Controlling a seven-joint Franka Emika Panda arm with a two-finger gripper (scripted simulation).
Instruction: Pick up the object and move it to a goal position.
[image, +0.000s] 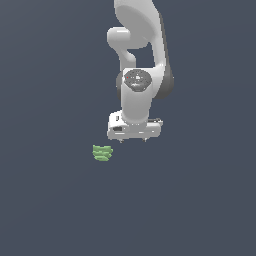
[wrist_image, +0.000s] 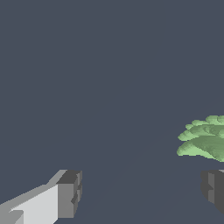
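- Gripper (image: 134, 139): white hand hangs off the arm (image: 142, 60) pointing down, jaws spread wide w/ nothing between them. Wrist view shows both fingertips (wrist_image: 70, 194) far apart, dark bare floor in the gap.
- Object (image: 103, 153): small light-green ridged lump, sits on the floor (image: 50, 200), stacked ridges, narrower toward the bottom in the exterior view.
- Where it is vs the tool: in the exterior view it's toward that view's left of the hand and a bit lower in the picture, near but clearly apart, no contact. Wrist view agrees: object (wrist_image: 204, 139) shows at the picture edge, partly cut off, close to one finger's side and not in the gap between the two.
- Height of hand above floor: can't tell for sure, plain backdrop gives no shadow cue. Fingertips look roughly near object level or just above.
- Goal position: no marker visible in either view, so can't say where it lies.
- Progress, my read: early. Not grasped, not lifted, not moved. Tool is ready for a grab but not lined up.
- Left to do, as a judgement: shift hand sideways so the object sits centred betw. the fingers, drop to grasp height, close, lift, carry to goal.
- Risk: lumpy tapering shape may slip if pinched low; also a finger could knock it if the hand descends before centring.
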